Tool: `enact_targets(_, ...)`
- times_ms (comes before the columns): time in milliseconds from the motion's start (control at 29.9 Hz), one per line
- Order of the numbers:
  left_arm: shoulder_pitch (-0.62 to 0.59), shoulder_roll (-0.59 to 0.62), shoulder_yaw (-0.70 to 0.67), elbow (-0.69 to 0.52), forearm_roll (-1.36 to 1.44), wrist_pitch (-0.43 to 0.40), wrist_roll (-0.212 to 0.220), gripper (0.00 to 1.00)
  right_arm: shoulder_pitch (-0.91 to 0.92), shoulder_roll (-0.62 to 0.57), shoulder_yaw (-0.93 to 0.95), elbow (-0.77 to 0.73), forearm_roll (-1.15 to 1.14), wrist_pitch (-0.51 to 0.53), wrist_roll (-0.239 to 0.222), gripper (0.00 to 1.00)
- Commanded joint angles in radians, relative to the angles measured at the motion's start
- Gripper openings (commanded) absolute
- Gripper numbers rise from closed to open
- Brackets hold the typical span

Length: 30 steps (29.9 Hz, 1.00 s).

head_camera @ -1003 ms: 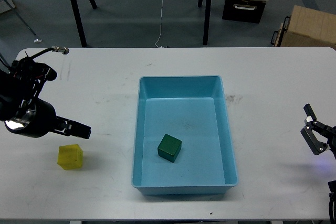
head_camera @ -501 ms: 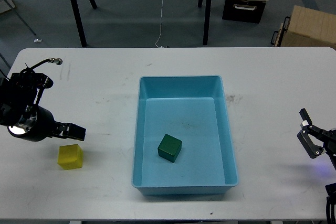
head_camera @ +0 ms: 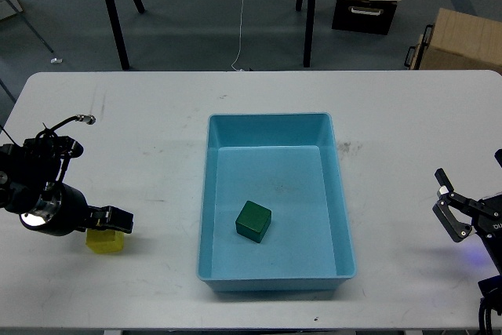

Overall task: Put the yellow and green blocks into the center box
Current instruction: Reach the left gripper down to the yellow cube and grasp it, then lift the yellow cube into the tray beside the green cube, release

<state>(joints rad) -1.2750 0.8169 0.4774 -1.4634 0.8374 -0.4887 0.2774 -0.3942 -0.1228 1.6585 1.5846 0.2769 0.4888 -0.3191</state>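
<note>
White tabletop [head_camera: 157, 139] carries a light blue box [head_camera: 343, 217] at its centre. The box is open-topped and rectangular, with its long axis running away from the viewer.

Green block [head_camera: 253, 220] lies inside the box, on the floor of its near half and left of the midline. It sits slightly rotated relative to the box walls and touches none of them.

Yellow block [head_camera: 103, 241] lies on the tabletop outside the box, well to its left and near the front edge. Its upper part is covered by the left hand.

Left hand [head_camera: 110, 220] is positioned directly over the yellow block, overlapping its top edge. The fingers appear as one dark mass, so their state cannot be told: neither spread nor pinching can be confirmed.

Right hand [head_camera: 448, 208] sits near the right edge of the tabletop, well apart from the box and both blocks. Its fingers are spread, with a clear gap between them, and nothing is held.
</note>
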Motion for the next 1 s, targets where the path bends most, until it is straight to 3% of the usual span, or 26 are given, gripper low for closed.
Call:
enact_targets(0, 0.006, 0.002, 0.0, -0.002, 0.003, 0.0, 0.0, 1.0, -0.002, 0.0, 0.001, 0.002, -0.021, 0.0, 0.0, 1.0)
enact_targets(134, 0.017, 0.007, -0.002, -0.009, 0.014, 0.0, 0.005, 0.99, -0.012, 0.0, 0.001, 0.002, -0.022, 0.0, 0.0, 1.0)
enact_targets(201, 0.017, 0.007, -0.003, -0.011, 0.023, 0.0, 0.008, 0.91, -0.012, 0.0, 0.001, 0.002, -0.024, 0.0, 0.0, 1.0)
enact_targets(267, 0.017, 0.007, -0.003, -0.012, 0.023, 0.0, 0.037, 0.72, -0.012, 0.0, 0.001, 0.002, -0.022, 0.0, 0.0, 1.0)
enact_targets(334, 0.017, 0.007, -0.003, -0.015, 0.022, 0.0, 0.101, 0.38, -0.012, 0.0, 0.001, 0.002, -0.024, 0.0, 0.0, 1.0)
enact_targets(401, 0.017, 0.007, -0.005, -0.017, 0.017, 0.0, 0.143, 0.15, -0.012, 0.0, 0.001, 0.002, -0.024, 0.0, 0.0, 1.0)
enact_targets(501, 0.013, 0.008, -0.028, -0.017, 0.008, 0.0, 0.154, 0.0, -0.012, 0.0, 0.001, 0.002, -0.024, 0.0, 0.0, 1.0)
enact_targets(668, -0.032, 0.011, -0.098, -0.018, 0.0, 0.0, 0.152, 0.0, -0.018, 0.0, 0.003, 0.002, -0.024, 0.0, 0.0, 1.0)
enact_targets(802, -0.203, -0.013, -0.131, -0.025, -0.124, 0.0, 0.152, 0.0, -0.017, 0.0, 0.006, 0.002, -0.024, 0.0, 0.0, 1.0)
enact_targets(969, -0.446, -0.218, -0.105, -0.012, -0.274, 0.0, 0.154, 0.0, -0.017, 0.0, 0.014, 0.0, -0.025, 0.0, 0.002, 1.0)
